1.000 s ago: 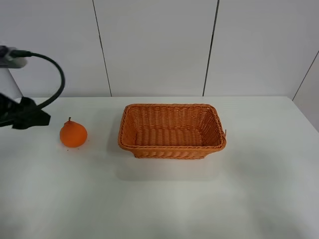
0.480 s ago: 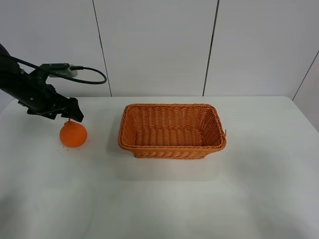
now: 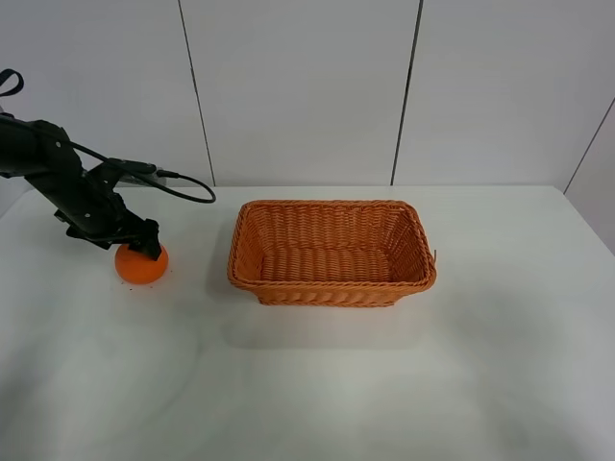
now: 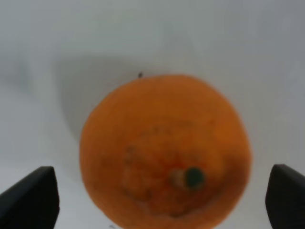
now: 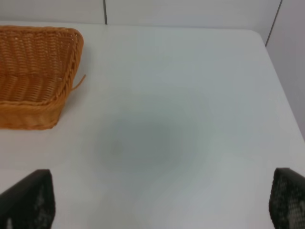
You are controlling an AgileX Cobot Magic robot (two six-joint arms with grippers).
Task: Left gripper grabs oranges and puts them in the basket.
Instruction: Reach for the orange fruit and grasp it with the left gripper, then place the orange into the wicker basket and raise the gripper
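One orange [image 3: 141,265] sat on the white table [image 3: 317,384], well to the left of the single basket [image 3: 332,205]. The left gripper [image 3: 144,240] hung just over it, jaws spread wide either side, gripping nothing. The right gripper [image 5: 162,202], likewise spread and empty, faced bare table beside the basket.

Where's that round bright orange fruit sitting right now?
In the high view, the round orange fruit sits on the left of the white table, left of the woven wicker basket, directly beneath the open black left gripper.
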